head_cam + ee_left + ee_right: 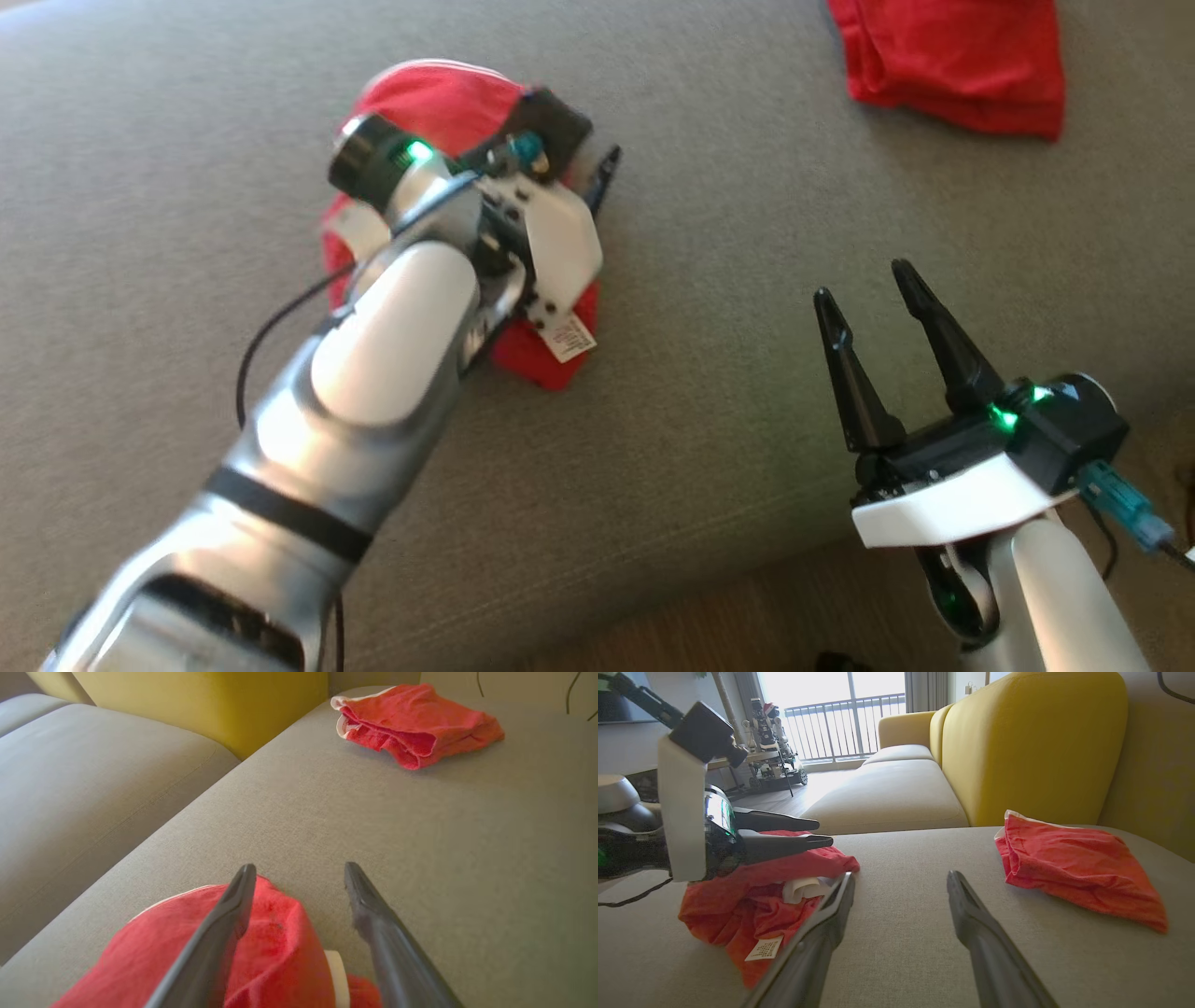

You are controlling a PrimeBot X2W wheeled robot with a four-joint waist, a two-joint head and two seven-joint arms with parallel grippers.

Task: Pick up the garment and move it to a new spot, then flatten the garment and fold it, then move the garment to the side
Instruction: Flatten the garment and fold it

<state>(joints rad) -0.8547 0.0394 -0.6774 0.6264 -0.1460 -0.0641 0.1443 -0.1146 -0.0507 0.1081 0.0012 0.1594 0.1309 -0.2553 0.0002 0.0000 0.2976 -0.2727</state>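
A crumpled red garment [429,98] with a white label [569,338] lies on the grey sofa cushion [747,187], mostly hidden under my left wrist. My left gripper [299,870] is open just above the heap, one finger over the red cloth [275,947] and the other over bare cushion. In the right wrist view, the left gripper [824,833] hovers at the top of the garment [738,905] with nothing between its fingers. My right gripper [864,285] is open and empty near the cushion's front edge, to the right of the garment.
A second red garment [952,56], folded, lies at the cushion's far right [1078,877]. A yellow backrest [1031,742] rises behind the seat. Bare cushion stretches between the two garments. Wooden floor [728,625] shows past the front edge.
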